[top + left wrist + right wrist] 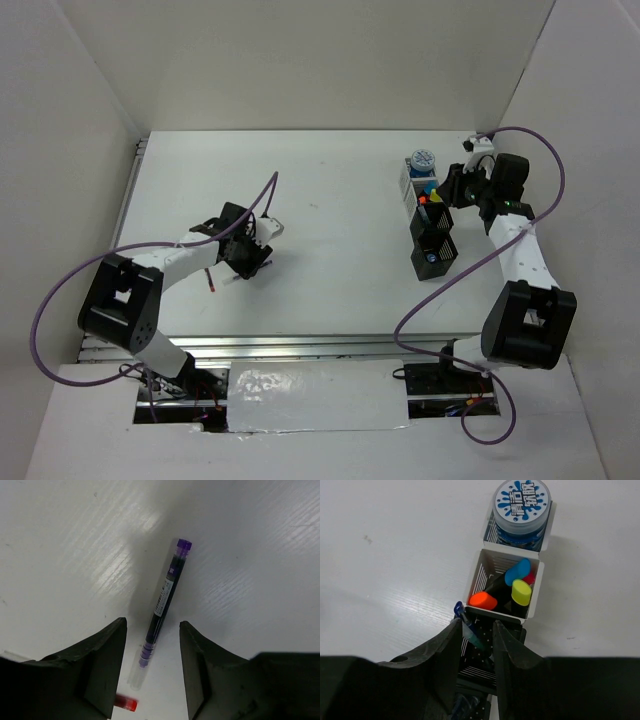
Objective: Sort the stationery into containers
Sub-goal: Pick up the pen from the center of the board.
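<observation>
Left fingers (107, 665) gape wide astride the purple pen (164, 602) on the tabletop (60, 555), seemingly aligned for pickup. Right fingers (447, 660), slightly parted, flank a blue pen (465, 622) standing in the black bin (481, 652); highlighters (521, 592) fill the white bin (477, 572) at 12 o'clock.

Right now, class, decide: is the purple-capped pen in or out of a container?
Out. The purple-capped pen lies flat on the white table, in no container; the left jaws stand open either side of it.
</observation>
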Available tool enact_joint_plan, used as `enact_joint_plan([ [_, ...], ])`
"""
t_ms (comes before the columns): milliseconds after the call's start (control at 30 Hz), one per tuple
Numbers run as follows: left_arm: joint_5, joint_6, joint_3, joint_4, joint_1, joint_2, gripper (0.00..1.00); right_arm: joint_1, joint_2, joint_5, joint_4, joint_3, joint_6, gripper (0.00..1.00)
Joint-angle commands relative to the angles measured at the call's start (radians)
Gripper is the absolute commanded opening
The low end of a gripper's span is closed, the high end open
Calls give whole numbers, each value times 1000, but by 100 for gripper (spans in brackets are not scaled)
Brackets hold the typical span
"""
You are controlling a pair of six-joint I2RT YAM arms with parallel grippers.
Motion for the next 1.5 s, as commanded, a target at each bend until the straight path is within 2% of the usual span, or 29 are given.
enact_joint_plan([
  [0, 0, 12, 17, 28, -13, 43, 58, 23, -66, -8, 0, 25, 20, 38],
  [167, 3, 1, 41, 48, -39, 98, 51, 38, -118, -35, -10, 54, 34, 39],
  [267, 11, -11, 64, 36, -52, 137, 42, 49, -151, -63, -15, 66, 26, 39],
  [300, 14, -24, 78, 26, -53, 157, 33, 55, -160, -86, -12, 66, 16, 39],
  [367, 21, -51, 95, 14, -53, 178, 24, 66, -189, -107, -6, 62, -3, 39],
  [400, 32, -78, 106, 7, -53, 195, 14, 74, -198, -127, -3, 55, -32, 39],
  [500, 115, -165, 182, -49, -50, 221, 1, 124, -234, -150, -9, 52, -108, 39],
  [567, 205, -231, 259, -93, -45, 220, 0, 193, -267, -179, -49, 58, -168, 40],
  [600, 329, -300, 297, -98, -32, 209, 0, 224, -280, -184, -64, 63, -246, 40],
  [667, 453, -525, 319, -63, -16, 194, 0, 341, -322, -190, -122, 57, -341, 40],
  [733, 541, -680, 342, -40, -9, 178, 0, 426, -365, -195, -202, 35, -545, 42],
  [767, 573, -775, 362, -65, -9, 184, 0, 466, -381, -199, -237, 26, -620, 45],
  [800, 660, -804, 400, -82, -12, 204, 0, 553, -399, -198, -289, -9, -779, 48],
  [833, 690, -859, 414, -102, -15, 210, 0, 595, -439, -180, -294, -38, -840, 54],
  [867, 712, -871, 412, -101, -21, 207, 0, 679, -463, -167, -285, -110, -930, 57],
  [933, 721, -882, 402, -99, -27, 188, 0, 756, -531, -125, -203, -200, -1004, 63],
  [967, 719, -885, 387, -96, -39, 172, 0, 794, -549, -106, -163, -292, -1079, 64],
  [1000, 721, -887, 379, -93, -48, 168, 0, 866, -569, -89, -80, -328, -1106, 64],
  [1067, 722, -917, 344, -72, -67, 149, 0, 916, -559, -71, -30, -388, -1193, 62],
  [1167, 712, -937, 328, -75, -78, 148, 0, 992, -473, -68, -37, -373, -1281, 61],
  [1300, 732, -1012, 296, -47, -78, 158, 0, 1090, -299, -3, 42, -336, -1320, 58],
  [1467, 747, -1042, 259, -24, -78, 154, 0, 1134, -182, 38, 65, -262, -1325, 56],
])
